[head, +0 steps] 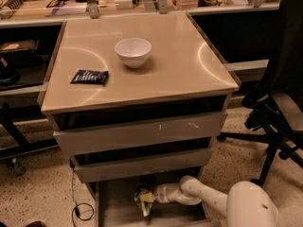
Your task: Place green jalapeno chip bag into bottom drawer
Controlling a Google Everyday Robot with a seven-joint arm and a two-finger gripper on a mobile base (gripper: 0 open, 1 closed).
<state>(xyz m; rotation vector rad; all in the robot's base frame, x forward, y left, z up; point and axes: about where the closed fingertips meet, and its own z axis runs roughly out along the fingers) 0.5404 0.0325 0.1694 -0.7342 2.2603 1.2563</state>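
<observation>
The bottom drawer (118, 207) stands pulled out below the two shallower grey drawers, its flat grey floor showing. The green jalapeno chip bag (145, 200) is a crumpled shiny bag with a pale edge, down inside that drawer near its middle. My white arm reaches in from the lower right, and the gripper (152, 195) is at the bag, low in the drawer. The bag covers the gripper's tip.
A white bowl (133, 51) and a flat dark navy packet (89, 76) lie on the beige cabinet top (180, 65). A black office chair (279, 103) stands at the right. A cable (79, 211) loops on the speckled floor left of the drawer.
</observation>
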